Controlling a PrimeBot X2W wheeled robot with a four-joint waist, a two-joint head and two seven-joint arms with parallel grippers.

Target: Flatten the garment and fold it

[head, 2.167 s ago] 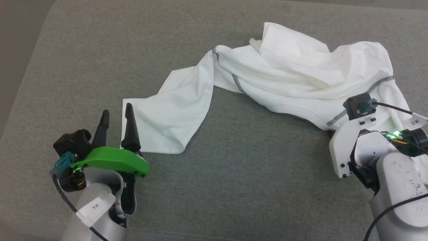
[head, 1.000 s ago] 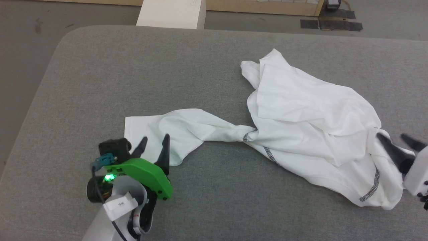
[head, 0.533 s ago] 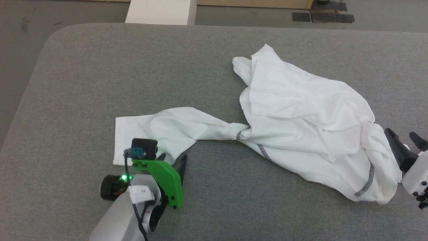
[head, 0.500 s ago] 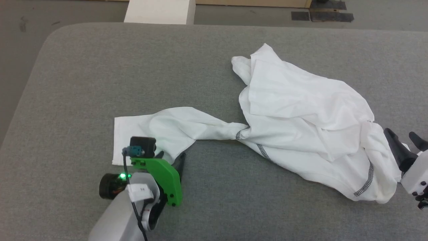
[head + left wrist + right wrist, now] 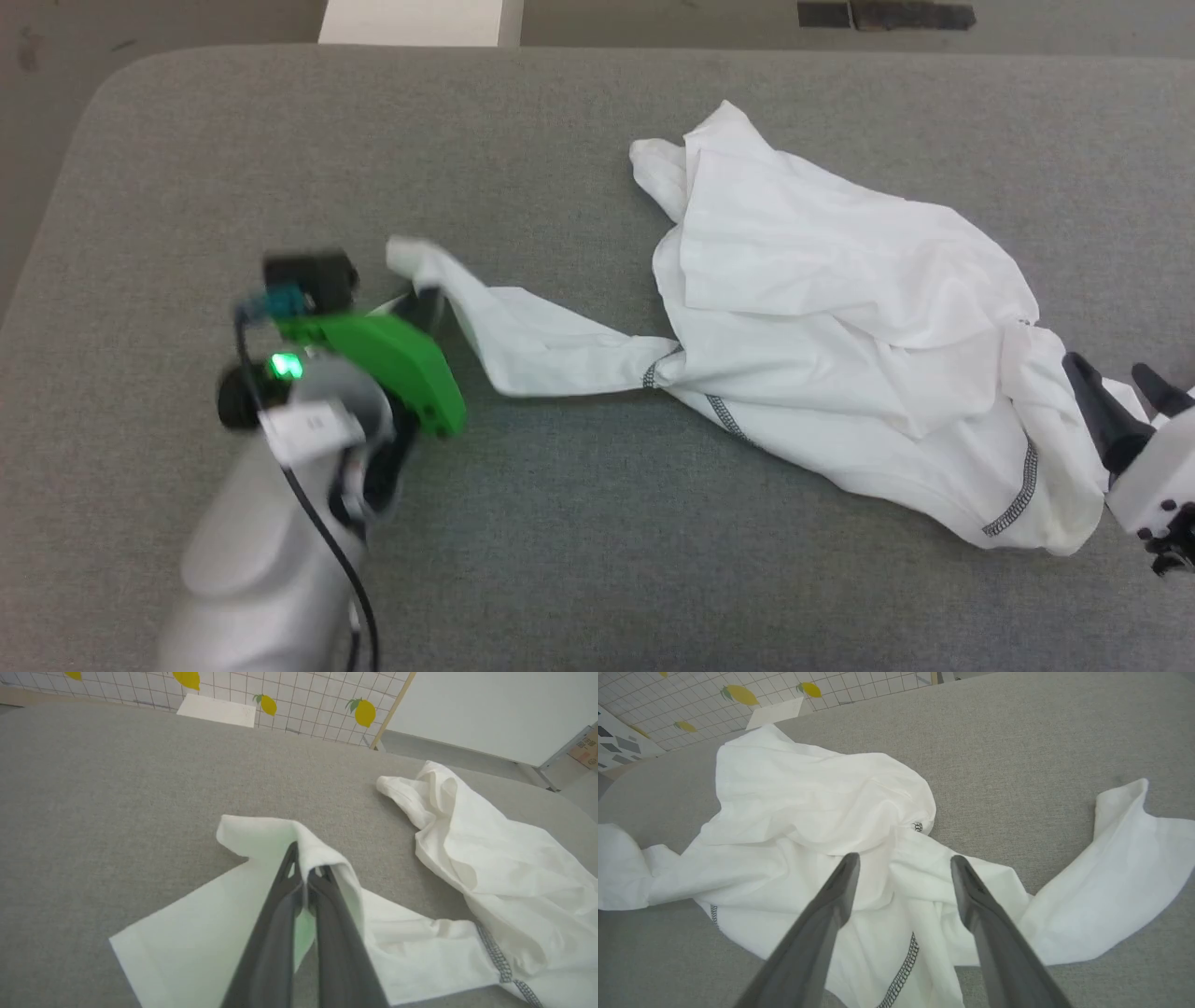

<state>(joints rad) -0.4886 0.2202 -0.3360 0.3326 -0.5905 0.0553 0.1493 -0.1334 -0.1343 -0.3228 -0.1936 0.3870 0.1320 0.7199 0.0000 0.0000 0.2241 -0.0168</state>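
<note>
The garment (image 5: 840, 308), a crumpled white shirt with dark zigzag seams, lies on the right half of the grey padded table (image 5: 280, 168). One sleeve (image 5: 532, 331) stretches left from it. My left gripper (image 5: 425, 303) is shut on that sleeve's end, which is lifted off the table. In the left wrist view the cloth drapes over the closed fingertips of the left gripper (image 5: 304, 873). My right gripper (image 5: 1111, 373) stands open at the garment's right edge. In the right wrist view the right gripper (image 5: 904, 858) hovers over the bunched fabric (image 5: 808, 802), and a second sleeve (image 5: 1120, 858) lies to its right.
A white box (image 5: 411, 19) stands on the floor beyond the table's far edge, with dark mats (image 5: 887, 14) further right. The table's rounded left corner (image 5: 84, 103) drops off to the floor. A tiled wall with lemon prints (image 5: 364, 711) rises behind.
My left gripper has shut on the sleeve's end and raised it up and away from me, so the flat cuff is now lifted and folded over. The right gripper has moved up and aside and opened wider.
</note>
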